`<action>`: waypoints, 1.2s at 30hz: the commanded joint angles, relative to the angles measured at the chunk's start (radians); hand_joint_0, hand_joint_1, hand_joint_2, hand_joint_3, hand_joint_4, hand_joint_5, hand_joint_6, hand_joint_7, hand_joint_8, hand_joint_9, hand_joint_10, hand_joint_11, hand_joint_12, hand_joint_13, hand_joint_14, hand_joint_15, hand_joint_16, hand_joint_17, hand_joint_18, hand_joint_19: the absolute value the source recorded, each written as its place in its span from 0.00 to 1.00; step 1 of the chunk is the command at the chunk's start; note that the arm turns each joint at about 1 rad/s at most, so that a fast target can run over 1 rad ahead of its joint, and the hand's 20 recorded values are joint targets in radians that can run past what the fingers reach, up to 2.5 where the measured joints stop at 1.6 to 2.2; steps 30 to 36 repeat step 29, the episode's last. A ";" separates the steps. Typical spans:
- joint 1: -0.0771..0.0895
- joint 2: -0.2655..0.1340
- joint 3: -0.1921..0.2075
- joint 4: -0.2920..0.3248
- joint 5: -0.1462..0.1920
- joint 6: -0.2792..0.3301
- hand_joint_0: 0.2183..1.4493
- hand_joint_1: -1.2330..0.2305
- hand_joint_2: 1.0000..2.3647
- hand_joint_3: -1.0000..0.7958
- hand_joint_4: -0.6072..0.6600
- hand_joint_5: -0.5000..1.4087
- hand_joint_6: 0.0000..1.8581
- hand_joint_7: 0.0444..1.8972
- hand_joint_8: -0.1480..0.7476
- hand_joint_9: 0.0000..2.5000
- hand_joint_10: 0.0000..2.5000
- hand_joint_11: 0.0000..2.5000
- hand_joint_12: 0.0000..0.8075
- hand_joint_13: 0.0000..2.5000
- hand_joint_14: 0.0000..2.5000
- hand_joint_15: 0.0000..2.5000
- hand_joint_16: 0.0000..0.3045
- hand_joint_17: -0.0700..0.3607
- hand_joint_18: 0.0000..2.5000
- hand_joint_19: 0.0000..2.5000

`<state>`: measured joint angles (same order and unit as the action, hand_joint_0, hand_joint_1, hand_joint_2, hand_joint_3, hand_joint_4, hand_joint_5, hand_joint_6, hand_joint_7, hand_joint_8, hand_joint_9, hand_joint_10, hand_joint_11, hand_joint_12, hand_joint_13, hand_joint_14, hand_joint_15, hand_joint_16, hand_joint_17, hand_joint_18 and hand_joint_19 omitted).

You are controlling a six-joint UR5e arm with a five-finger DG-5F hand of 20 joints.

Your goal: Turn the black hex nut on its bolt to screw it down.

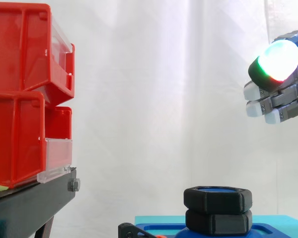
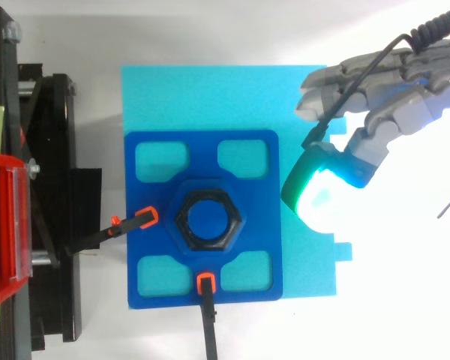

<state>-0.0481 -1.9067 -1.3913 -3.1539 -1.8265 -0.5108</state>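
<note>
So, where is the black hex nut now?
In the top view, the black hex nut sits at the centre of the dark blue plate, left of the robot hand and apart from it.

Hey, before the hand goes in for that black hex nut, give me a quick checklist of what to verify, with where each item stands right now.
1. Nothing held: ok; the hand has relaxed fingers and holds nothing.
2. Lined up over the black hex nut: not ok; the hand hangs high and off to its right in both views.
3. Way to the nut free: ok; nothing lies between them.
4. Nut on the blue bolt: ok; it sits above a second black hex piece.
5. Fixture held: ok, it seems; two orange-tipped clamps sit on the edges of the blue plate.
6. Thread left to turn: cannot tell.
</note>
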 commanded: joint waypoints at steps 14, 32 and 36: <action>0.001 0.000 0.000 0.000 0.001 0.000 0.17 0.60 0.00 0.28 0.46 0.11 0.27 0.26 0.36 0.00 0.00 0.00 0.43 0.00 0.00 0.00 0.18 0.45 0.00 0.02; 0.001 0.000 0.000 0.000 0.000 0.000 0.18 0.60 0.00 0.28 0.46 0.11 0.27 0.26 0.36 0.00 0.00 0.00 0.43 0.00 0.00 0.00 0.18 0.45 0.00 0.02; 0.001 0.000 0.000 0.000 0.000 0.000 0.18 0.60 0.00 0.28 0.46 0.11 0.27 0.26 0.36 0.00 0.00 0.00 0.43 0.00 0.00 0.00 0.18 0.45 0.00 0.02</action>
